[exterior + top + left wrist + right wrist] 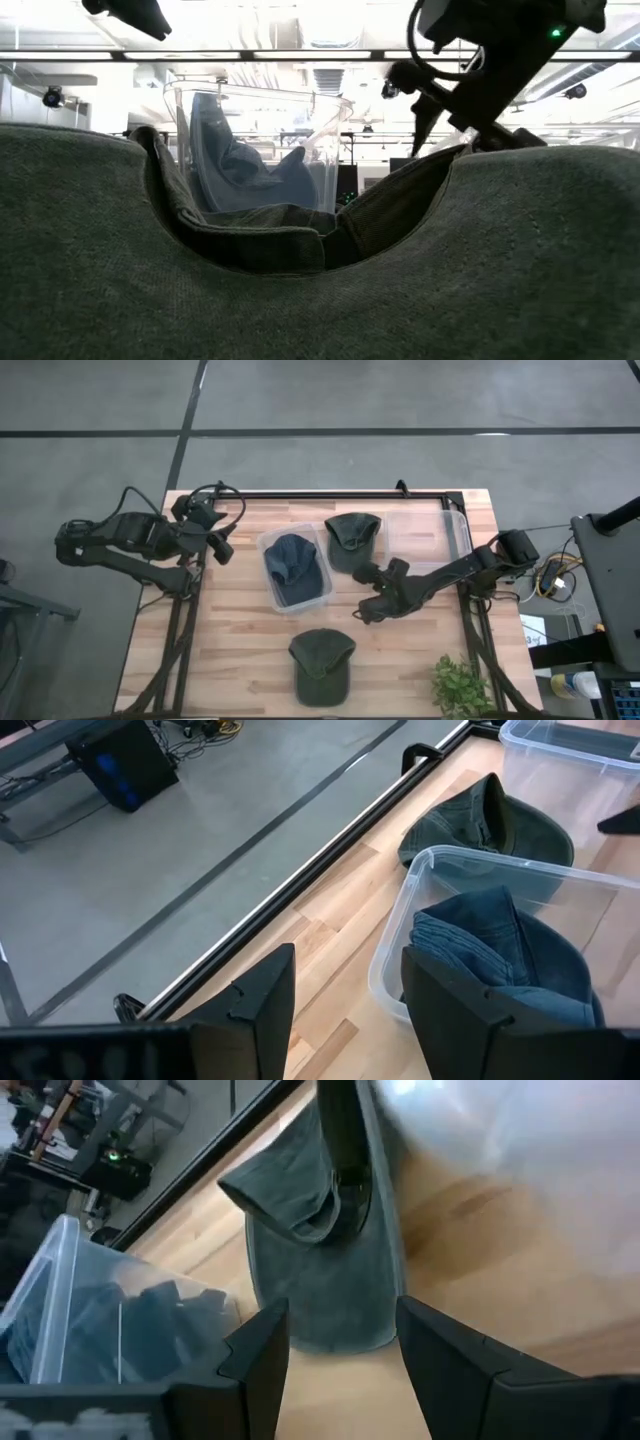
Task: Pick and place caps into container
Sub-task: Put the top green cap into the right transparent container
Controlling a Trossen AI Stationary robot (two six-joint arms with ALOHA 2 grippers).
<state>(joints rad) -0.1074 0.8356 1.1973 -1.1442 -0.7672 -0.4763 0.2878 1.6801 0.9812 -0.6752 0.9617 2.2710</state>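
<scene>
A clear container [322, 592] stands mid-table and holds a slate-blue cap [291, 563], which also shows in the left wrist view [500, 955] and behind the near cap in the low view [240, 160]. One olive cap [351, 538] lies on the wood just right of it [320, 1250]. A second olive cap [322, 665] lies by the near edge and fills the low view [320, 290]. My right gripper [368, 593] hovers open just right of the container, pointing at the far olive cap [335, 1355]. My left gripper [216, 546] waits open, left of the container [345, 1010].
A second clear container [430, 532] sits at the far right, with nothing in it that I can see. A small green plant [462, 685] stands at the near right corner. A black rail [340, 495] runs along the far edge. Bare wood lies near left.
</scene>
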